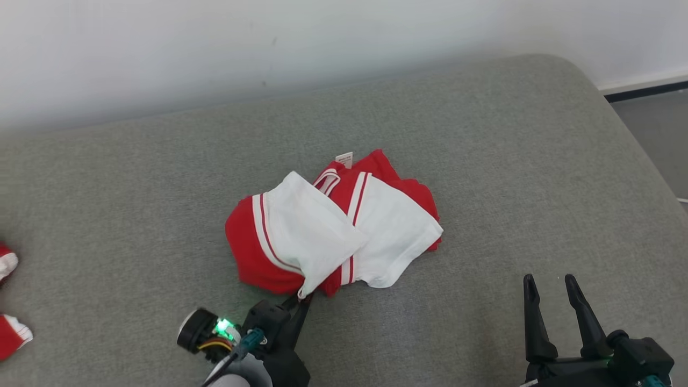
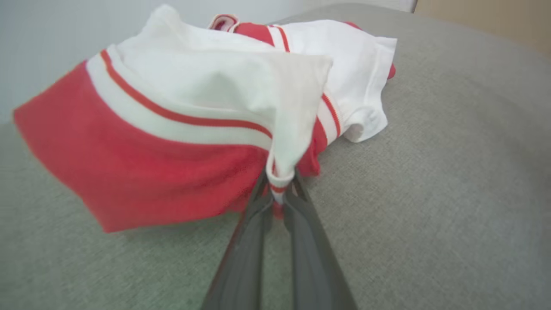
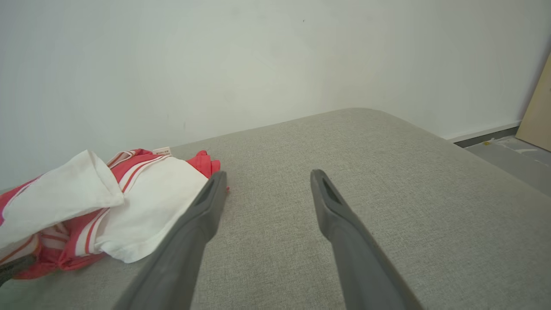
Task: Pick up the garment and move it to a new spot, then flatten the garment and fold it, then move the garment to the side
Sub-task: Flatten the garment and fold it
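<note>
With left hand [image 1: 303, 300] clamped narrow on the near corner of the garment [image 1: 322, 231], faces the crumpled heap lying mid-cushion [image 1: 484, 134], long axis parallel to the near edge, with right hand [image 1: 549, 282] wide, empty, nearer the right edge.

Grey upholstered surface [image 1: 484, 134], rounded at its far right corner. One crumpled red-and-white garment [image 1: 333, 226] lies near the middle; further red-and-white fabric [image 1: 11, 333] lies at the left edge.

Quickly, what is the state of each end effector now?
Left end effector: closed on the garment edge.
Right end effector: open, holding nothing.
</note>
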